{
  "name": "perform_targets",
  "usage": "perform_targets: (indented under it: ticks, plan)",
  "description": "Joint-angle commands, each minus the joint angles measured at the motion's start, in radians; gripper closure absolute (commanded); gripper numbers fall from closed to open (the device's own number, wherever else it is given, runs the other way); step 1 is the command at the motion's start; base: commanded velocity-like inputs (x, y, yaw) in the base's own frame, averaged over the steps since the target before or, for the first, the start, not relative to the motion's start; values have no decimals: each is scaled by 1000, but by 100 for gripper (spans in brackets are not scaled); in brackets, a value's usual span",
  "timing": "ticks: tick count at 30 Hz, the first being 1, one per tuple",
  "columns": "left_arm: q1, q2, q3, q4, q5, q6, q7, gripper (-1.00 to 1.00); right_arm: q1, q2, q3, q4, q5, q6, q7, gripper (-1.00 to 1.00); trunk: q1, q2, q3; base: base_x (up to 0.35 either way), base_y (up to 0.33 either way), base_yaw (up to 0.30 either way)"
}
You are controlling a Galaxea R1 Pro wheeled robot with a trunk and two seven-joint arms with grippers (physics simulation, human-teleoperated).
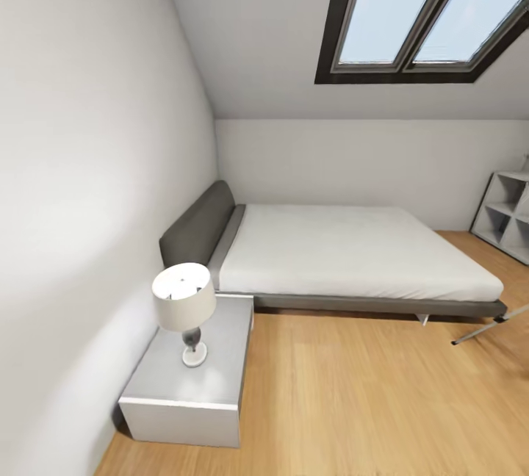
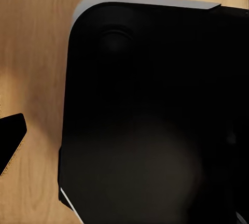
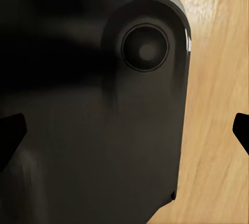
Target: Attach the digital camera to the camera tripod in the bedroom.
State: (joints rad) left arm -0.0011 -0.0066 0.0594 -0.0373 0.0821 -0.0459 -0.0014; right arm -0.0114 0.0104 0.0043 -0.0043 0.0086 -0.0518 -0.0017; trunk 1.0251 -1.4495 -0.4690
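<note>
head: bedroom w/ grey bed (image 1: 353,255), lamp (image 1: 184,307) on nightstand (image 1: 187,388); camera tripod (image 1: 488,327) leg pokes in at right edge, digital camera unseen. l wrist: left pincer (image 2: 10,143) over robot base (image 2: 150,115), parked for driving, can't tell its state. r wrist: right pincer (image 3: 124,133) tips spread wide, empty.

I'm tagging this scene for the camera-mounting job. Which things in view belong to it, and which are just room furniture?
Belongs to the job:
- camera tripod: one silver leg with a black joint shows at the head view's right edge, so this is a likely reading

Just standing about:
- bed
- nightstand
- table lamp
- shelf unit
- skylight
</note>
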Motion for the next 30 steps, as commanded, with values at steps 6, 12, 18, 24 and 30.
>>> perform_targets:
  ticks: [6, 12, 18, 24, 30]
  plan:
    - [0, 0, 5, 0, 8, -3, 0, -100, -1, 0, 2, 1, 2, -6, 0, -100, 0, -1, -1, 0, 0, -290]
    - [0, 0, 5, 0, 8, -2, 0, -100, -1, 0, 2, 1, 3, -6, 0, -100, 0, -1, -1, 0, 0, -295]
    - [0, 0, 4, -1, 8, -2, 0, -100, -1, 0, 1, 1, 4, -7, 0, -100, 0, -1, -1, 0, 0, -296]
    - [0, 1, -2, 0, 7, -2, 0, -100, -1, 0, 0, 1, 4, -16, -1, -100, 0, -1, -1, 0, 0, -296]
    - [0, 6, -4, 0, 7, -2, 0, -100, -1, 0, -4, 3, 1, -57, -1, -100, 0, -1, -1, 0, 0, -296]
